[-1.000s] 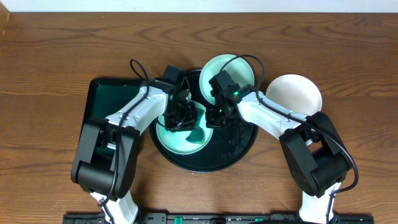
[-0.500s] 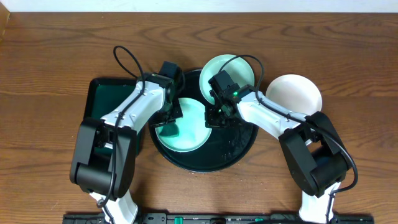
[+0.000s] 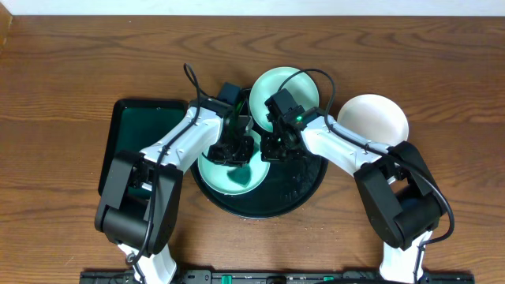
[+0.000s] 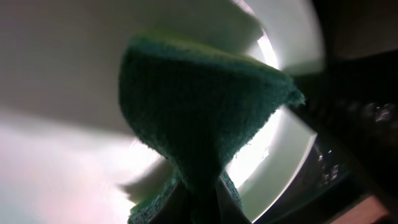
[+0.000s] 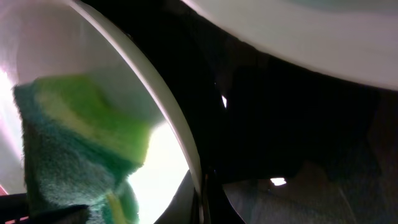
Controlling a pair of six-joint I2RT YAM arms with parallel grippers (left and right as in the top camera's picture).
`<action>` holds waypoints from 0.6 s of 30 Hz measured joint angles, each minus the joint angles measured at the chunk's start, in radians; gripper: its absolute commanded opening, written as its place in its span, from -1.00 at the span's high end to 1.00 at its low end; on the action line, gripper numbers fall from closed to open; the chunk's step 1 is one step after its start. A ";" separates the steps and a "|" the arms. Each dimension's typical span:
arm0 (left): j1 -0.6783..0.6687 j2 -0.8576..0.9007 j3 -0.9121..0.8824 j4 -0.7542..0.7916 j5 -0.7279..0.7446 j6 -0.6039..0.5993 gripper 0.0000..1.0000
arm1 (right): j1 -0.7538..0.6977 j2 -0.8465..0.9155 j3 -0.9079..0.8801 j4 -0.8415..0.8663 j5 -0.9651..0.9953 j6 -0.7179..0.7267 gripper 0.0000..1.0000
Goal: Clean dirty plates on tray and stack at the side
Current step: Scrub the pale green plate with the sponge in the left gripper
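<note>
A pale turquoise plate (image 3: pixel 227 180) lies on the left part of the round black tray (image 3: pixel 301 186). My left gripper (image 3: pixel 235 150) is shut on a green sponge (image 4: pixel 199 118) and presses it onto this plate (image 4: pixel 62 162). My right gripper (image 3: pixel 271 150) is shut on the plate's right rim (image 5: pixel 163 106), with the sponge (image 5: pixel 74 143) in its view. A second turquoise plate (image 3: pixel 284 88) rests on the tray's far rim. The white plate (image 3: pixel 377 118) sits on the table to the right, off the tray.
A rectangular dark-green tray (image 3: pixel 138 150) lies left of the black tray, under my left arm. Both arms cross over the black tray. Bare wooden table (image 3: pixel 63 79) surrounds everything.
My left gripper swept the sponge to the plate's left edge and back right toward its centre. The right gripper and the plates stayed put.
</note>
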State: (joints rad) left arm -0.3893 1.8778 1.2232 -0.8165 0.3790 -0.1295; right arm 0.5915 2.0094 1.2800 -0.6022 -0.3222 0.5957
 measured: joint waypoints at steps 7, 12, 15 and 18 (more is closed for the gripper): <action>-0.001 0.000 -0.002 0.138 -0.087 -0.035 0.86 | 0.000 0.000 0.000 -0.001 0.000 0.000 0.98; -0.023 0.000 -0.002 0.187 -0.388 -0.210 0.86 | 0.000 0.000 0.000 0.002 0.000 0.001 0.98; -0.023 0.000 -0.002 0.186 -0.499 -0.254 0.86 | 0.000 0.000 0.000 0.002 0.000 0.001 0.98; -0.023 0.000 -0.002 0.182 -0.570 -0.275 0.86 | 0.000 0.000 0.000 0.002 0.000 0.001 0.98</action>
State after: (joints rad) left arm -0.4126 1.8778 1.2217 -0.6346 -0.1913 -0.4049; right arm 0.5915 2.0094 1.2804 -0.6006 -0.3225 0.5964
